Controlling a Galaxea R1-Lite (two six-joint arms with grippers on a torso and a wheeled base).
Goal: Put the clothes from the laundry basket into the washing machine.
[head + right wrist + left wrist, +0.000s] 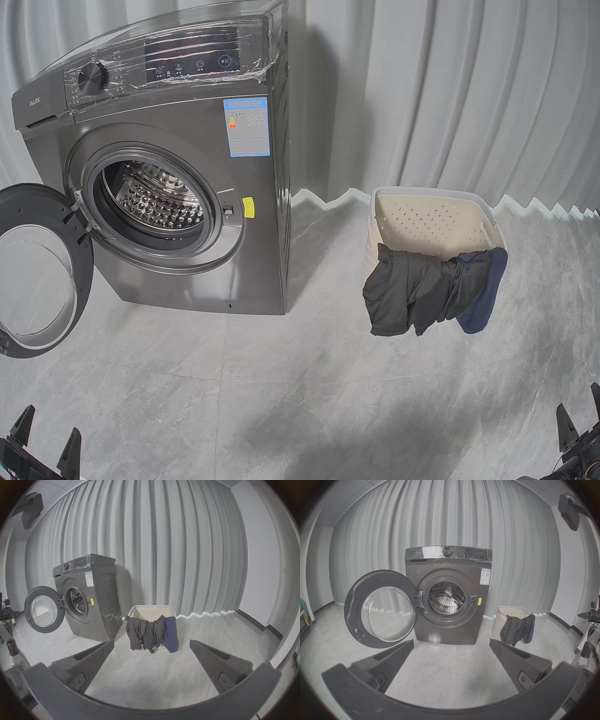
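grey floor [312, 406] | clothes [419, 290] over laundry basket [431, 191] rim | washing machine [250, 250] door [37, 269] open | wrist views: both jaws apart

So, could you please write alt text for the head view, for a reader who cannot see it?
A grey washing machine stands with its round door swung open. Beside it on the floor, a cream laundry basket has dark clothes draped over its front rim.
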